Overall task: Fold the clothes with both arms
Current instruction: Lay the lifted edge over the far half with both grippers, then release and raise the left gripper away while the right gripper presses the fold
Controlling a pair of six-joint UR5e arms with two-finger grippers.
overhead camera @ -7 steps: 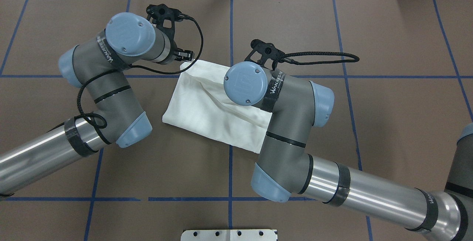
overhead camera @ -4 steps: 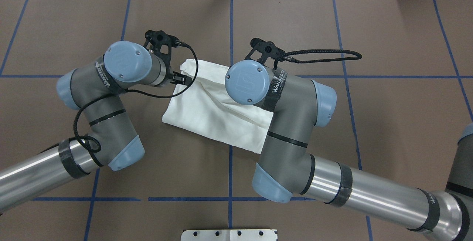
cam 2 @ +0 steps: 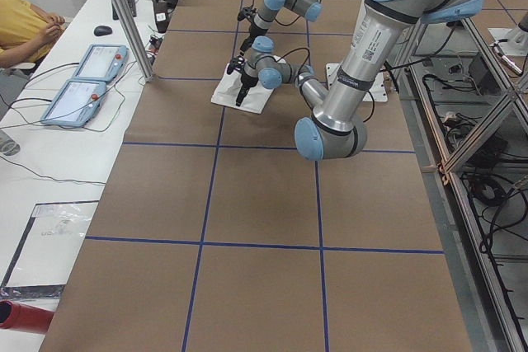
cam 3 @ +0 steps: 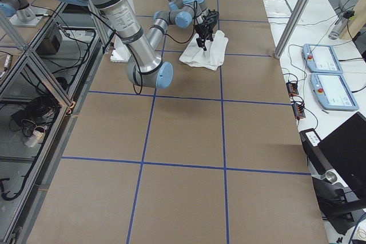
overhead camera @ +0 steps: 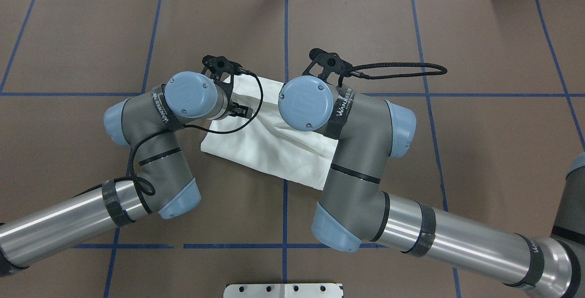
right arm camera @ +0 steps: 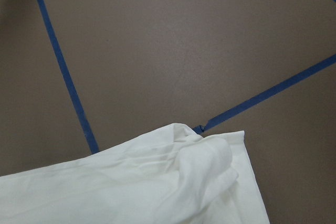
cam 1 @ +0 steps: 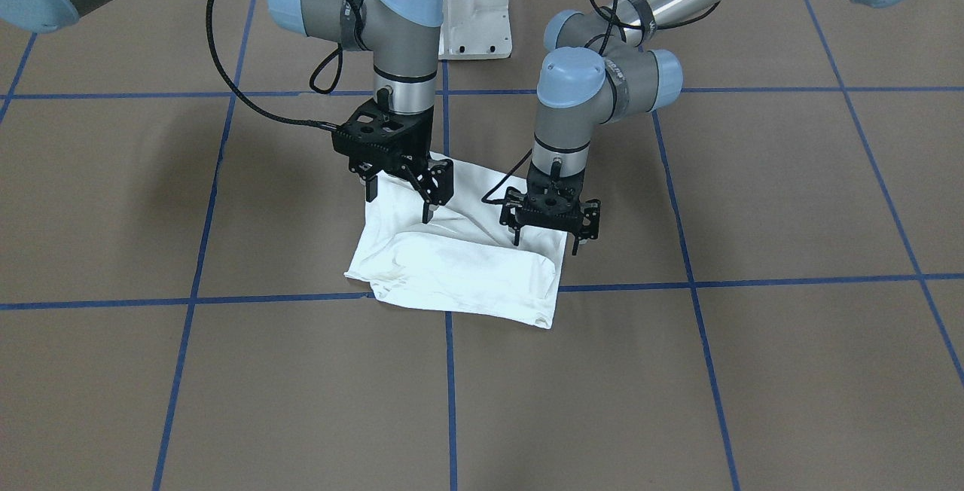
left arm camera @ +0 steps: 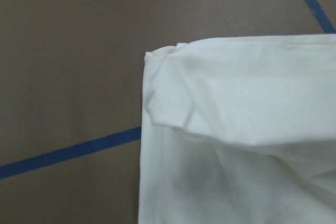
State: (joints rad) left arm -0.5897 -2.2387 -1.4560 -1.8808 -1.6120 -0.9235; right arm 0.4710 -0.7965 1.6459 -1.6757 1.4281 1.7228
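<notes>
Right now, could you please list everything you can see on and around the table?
T-shirt: one, white, folded, at the table's middle.
Table: one, brown cover with a blue tape grid.
Pedestal: one, white metal, at the robot's base.
Control pendants: two, pale blue-grey with red buttons, on the white side bench.
Person: one, yellow top, at the bench's far end.
Left arm: one, grey and silver, light-blue caps.
Right arm: one, same colours.
Left gripper: one, black, open, over a shirt corner.
Right gripper: one, black, open, above the shirt.
</notes>
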